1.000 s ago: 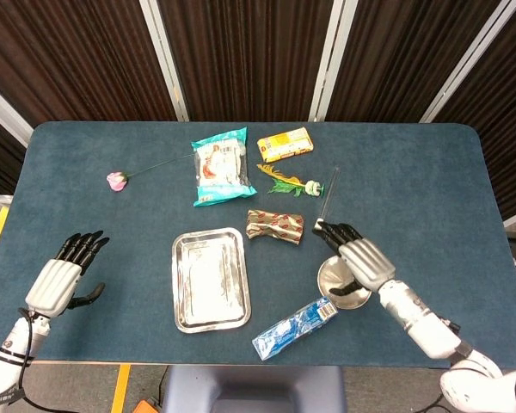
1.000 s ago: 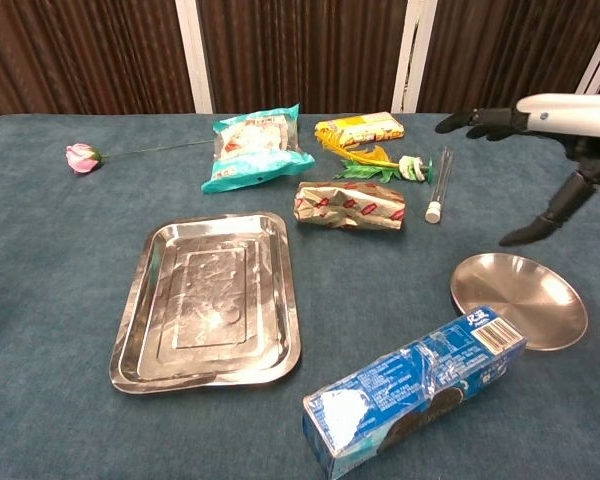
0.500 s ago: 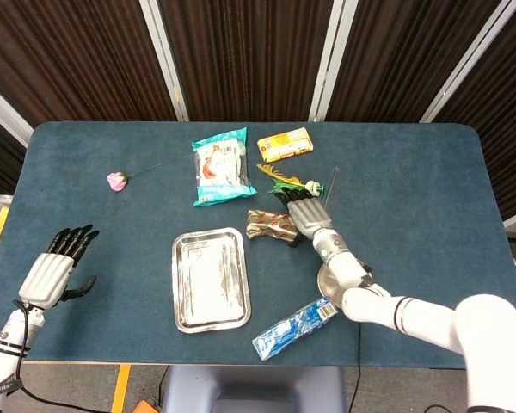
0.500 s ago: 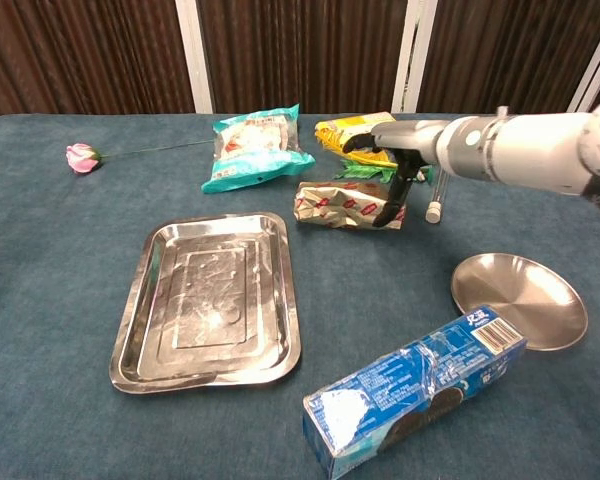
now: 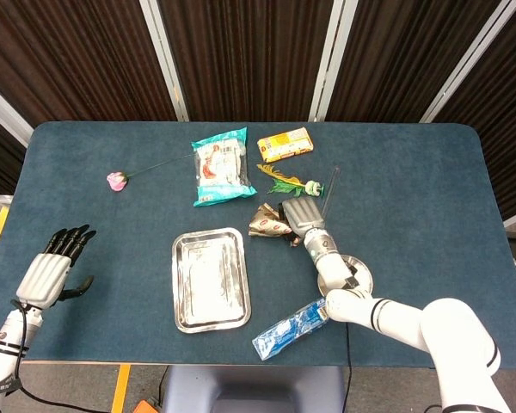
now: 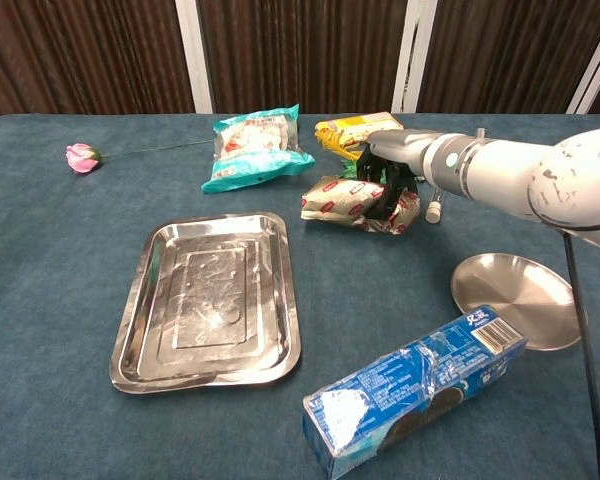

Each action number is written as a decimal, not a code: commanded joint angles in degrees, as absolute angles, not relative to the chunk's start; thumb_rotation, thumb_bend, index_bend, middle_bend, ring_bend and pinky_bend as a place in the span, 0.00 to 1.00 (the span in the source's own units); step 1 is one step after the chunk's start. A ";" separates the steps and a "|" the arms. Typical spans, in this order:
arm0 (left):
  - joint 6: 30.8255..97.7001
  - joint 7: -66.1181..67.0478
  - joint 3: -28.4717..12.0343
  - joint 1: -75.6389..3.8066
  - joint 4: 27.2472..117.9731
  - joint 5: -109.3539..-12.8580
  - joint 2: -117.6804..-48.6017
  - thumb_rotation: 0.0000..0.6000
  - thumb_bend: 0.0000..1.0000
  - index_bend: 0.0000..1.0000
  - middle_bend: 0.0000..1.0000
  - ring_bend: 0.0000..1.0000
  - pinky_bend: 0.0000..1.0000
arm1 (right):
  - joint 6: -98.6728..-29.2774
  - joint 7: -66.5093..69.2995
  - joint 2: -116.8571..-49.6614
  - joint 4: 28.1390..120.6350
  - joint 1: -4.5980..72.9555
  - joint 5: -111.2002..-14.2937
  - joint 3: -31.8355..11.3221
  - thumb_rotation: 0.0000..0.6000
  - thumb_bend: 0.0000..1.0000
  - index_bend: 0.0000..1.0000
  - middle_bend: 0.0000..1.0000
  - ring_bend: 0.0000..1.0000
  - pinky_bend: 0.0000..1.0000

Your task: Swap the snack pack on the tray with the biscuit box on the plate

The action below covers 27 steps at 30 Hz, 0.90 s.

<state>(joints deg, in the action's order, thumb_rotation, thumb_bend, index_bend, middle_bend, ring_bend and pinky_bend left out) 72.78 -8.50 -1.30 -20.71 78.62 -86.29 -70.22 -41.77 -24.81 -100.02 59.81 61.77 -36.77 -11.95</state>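
Observation:
The brown and gold snack pack (image 6: 345, 199) (image 5: 265, 223) lies on the cloth behind the steel tray (image 6: 208, 300) (image 5: 210, 277), its right end low. My right hand (image 6: 387, 178) (image 5: 299, 215) grips that right end with fingers curled around it. The blue biscuit box (image 6: 415, 390) (image 5: 294, 328) lies on the table near the front edge, beside the round steel plate (image 6: 515, 292) (image 5: 362, 281). Tray and plate hold nothing. My left hand (image 5: 49, 272) hovers at the far left with fingers apart, holding nothing; only the head view shows it.
At the back lie a teal snack bag (image 6: 252, 148) (image 5: 219, 165), a yellow pack (image 6: 358, 128) (image 5: 285, 144), a green and yellow feather toy (image 5: 285, 183) and a glass tube (image 6: 438, 195). A pink rose (image 6: 81, 157) (image 5: 116, 180) lies back left.
My right hand travelled from above the plate to the snack pack and closed on its right end, turning the pack slightly. The left hand drew back slightly.

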 commanded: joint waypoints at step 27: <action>71.60 0.86 2.22 -21.01 89.46 -92.54 -69.41 1.00 0.37 0.00 0.00 0.00 0.00 | -60.25 2.51 -79.84 78.40 32.54 -76.25 3.94 1.00 0.54 0.56 0.56 0.44 0.60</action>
<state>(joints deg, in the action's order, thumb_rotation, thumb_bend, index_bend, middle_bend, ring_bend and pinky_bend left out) 71.76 0.65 2.07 -20.94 89.27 -92.48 -69.34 -60.18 0.27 -78.32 80.66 33.65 -73.98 3.10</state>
